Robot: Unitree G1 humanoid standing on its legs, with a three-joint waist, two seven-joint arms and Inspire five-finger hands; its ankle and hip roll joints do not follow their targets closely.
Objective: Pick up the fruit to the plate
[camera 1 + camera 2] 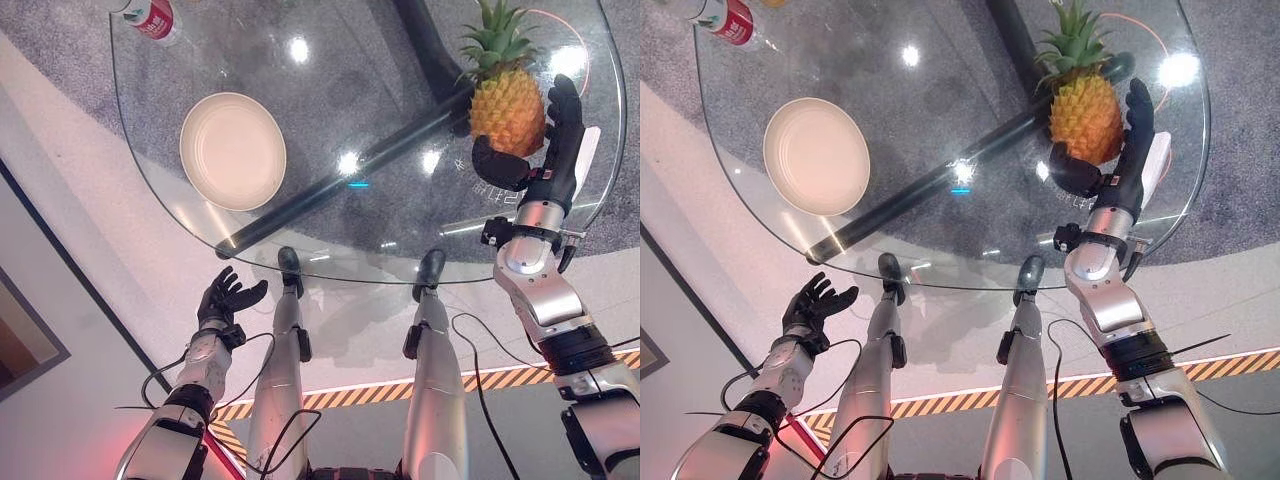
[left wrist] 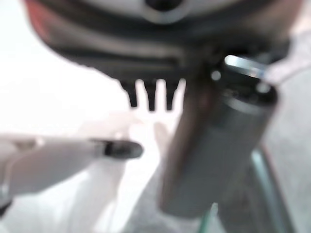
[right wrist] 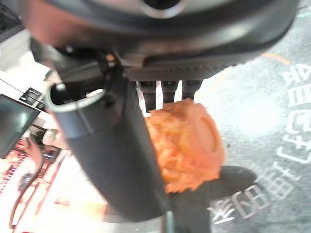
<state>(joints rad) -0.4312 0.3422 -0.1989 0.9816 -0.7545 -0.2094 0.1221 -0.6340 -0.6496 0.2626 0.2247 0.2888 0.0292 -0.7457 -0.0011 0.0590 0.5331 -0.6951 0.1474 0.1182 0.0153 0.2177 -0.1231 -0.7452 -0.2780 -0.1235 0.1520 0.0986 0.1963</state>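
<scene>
A: Table (image 1: 400, 240) of glass, round; plate (image 1: 233, 150) left, pineapple (image 1: 507, 105) far right. Where do we grip?

B: Right hand (image 1: 540, 160) is about to clasp its rigid, probably heavy body; we avoid the crown. Left hand (image 1: 226, 298) hangs low, fingers relaxed.

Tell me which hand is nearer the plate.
Left. The left hand hangs open below the table edge, just short of the plate; the right hand is about to grip the pineapple across the table.
</scene>
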